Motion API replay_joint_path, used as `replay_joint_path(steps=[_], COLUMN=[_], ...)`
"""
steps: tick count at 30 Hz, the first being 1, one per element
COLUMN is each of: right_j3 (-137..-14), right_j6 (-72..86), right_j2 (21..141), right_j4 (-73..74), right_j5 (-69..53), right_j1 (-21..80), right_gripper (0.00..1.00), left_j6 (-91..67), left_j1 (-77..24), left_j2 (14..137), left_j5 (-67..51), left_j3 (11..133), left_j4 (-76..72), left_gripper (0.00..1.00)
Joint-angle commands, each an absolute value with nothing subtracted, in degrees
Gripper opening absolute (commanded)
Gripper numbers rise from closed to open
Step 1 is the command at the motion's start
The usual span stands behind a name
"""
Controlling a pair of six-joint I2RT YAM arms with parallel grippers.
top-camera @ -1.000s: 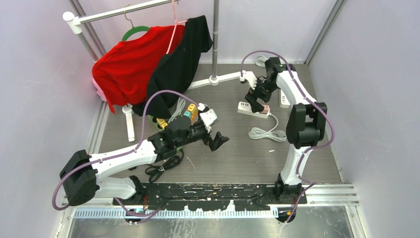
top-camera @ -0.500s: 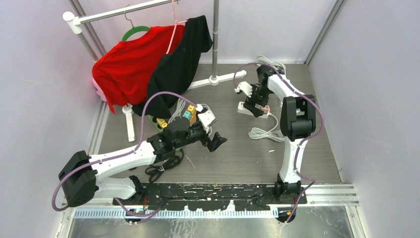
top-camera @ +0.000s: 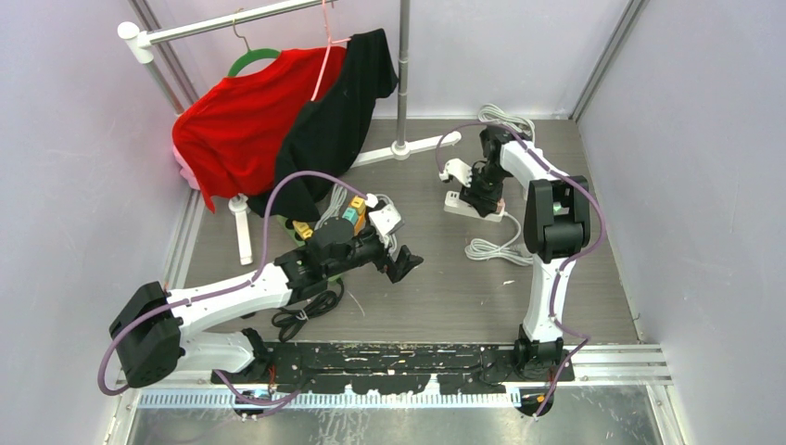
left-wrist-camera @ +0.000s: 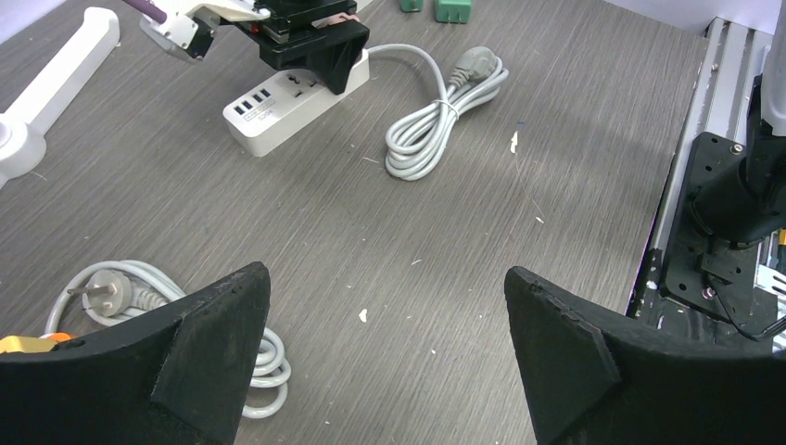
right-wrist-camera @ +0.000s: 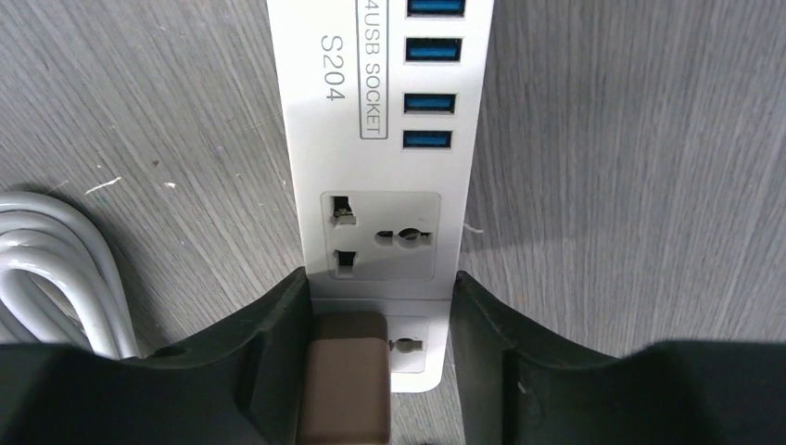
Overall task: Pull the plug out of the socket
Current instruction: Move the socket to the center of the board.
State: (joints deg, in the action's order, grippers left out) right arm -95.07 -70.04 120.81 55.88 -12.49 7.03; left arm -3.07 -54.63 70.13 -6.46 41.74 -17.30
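A white power strip point(right-wrist-camera: 371, 167) lies on the grey floor, with a brownish-pink plug point(right-wrist-camera: 343, 389) pushed into its near socket. My right gripper point(right-wrist-camera: 380, 315) is down over the strip, jaws either side of the plug. Its left finger point(right-wrist-camera: 269, 362) rests against the plug's side. The right finger point(right-wrist-camera: 491, 362) stands off the plug, with a gap showing the socket face. From above, the right gripper point(top-camera: 480, 190) covers the strip point(top-camera: 457, 201). My left gripper point(left-wrist-camera: 385, 352) hovers wide open and holds nothing over bare floor, also seen as left gripper point(top-camera: 405, 264).
The strip's coiled white cable point(top-camera: 499, 248) lies just in front of it. A clothes rack with a red shirt point(top-camera: 241, 125) and black garment point(top-camera: 334, 111) stands at back left. Near the left arm lie a white cable coil point(left-wrist-camera: 139, 287), coloured plugs point(top-camera: 352, 213) and a black cable point(top-camera: 301, 320).
The right arm came down and in onto the power strip, and its jaws have closed on the strip's sides. The left arm has barely moved.
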Motion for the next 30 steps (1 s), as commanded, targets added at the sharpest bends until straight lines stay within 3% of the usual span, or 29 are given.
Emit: replay_joint_path(steps=[1,13,21,30], right_j3=[-96.05,-92.8,-79.32,-58.94], right_j6=[-73.03,-84.61,-100.68,-105.36], right_j2=[120.21,111.47,100.68,88.21], right_j4=[58.79,64.37,64.47,54.78], right_j5=[-15.2,-19.93,-21.27,-18.56], right_j1=[7.45,11.47,17.6,29.94], right_gripper=[0.47,0.35,0.31,0.34], left_j6=[-4.0,-10.36,-19.6,-21.65], left_j1=[-54.25,-50.62,-43.75,-41.61], left_j2=[69.26,68.68,66.48,66.06], left_j5=[-6.59,-5.7,-7.87,-10.22], left_j3=[42.01,42.58,40.22,34.36], left_j4=[-20.76,-15.15,-13.39,-20.06], left_gripper=[0.95,0.94,0.94,0.94])
